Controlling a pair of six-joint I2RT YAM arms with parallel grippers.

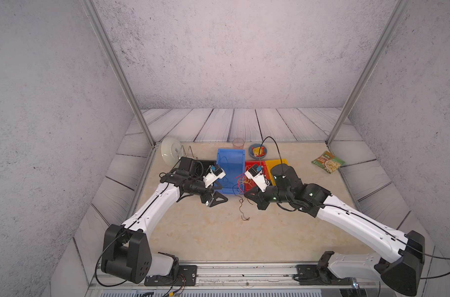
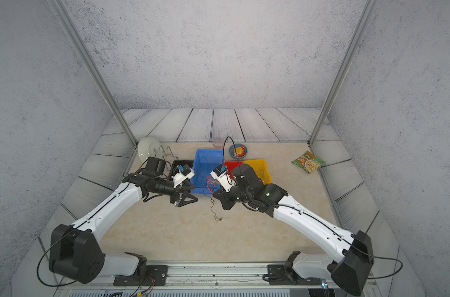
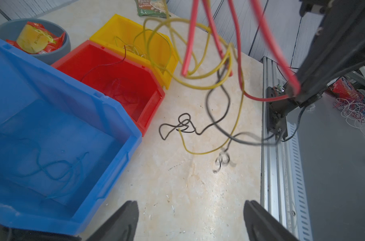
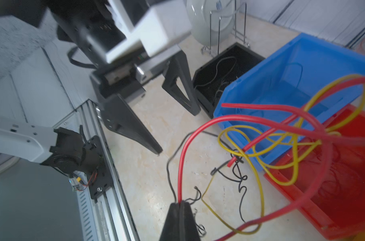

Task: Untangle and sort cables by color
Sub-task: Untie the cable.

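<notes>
Low end of tangle of thin red, yellow and black cables (image 1: 241, 183) trails on beige stone-look table (image 1: 218, 239); rest hangs from right jaws, in front of bins. Right jaws pinched together on red cable (image 4: 180, 167), black strand beside tips. Left jaws apart, empty, above table just beside blue plastic bin (image 1: 222, 160). Behind: 4 bins in row, black (image 4: 246, 56), blue, red (image 3: 148, 108), yellow (image 3: 123, 25), each holding matching strands. Farthest: grey bowl (image 1: 251, 153) with snack packet, clear cup (image 1: 238, 144), white plate (image 1: 168, 151) in wire rack, green food packet (image 1: 328, 161).
</notes>
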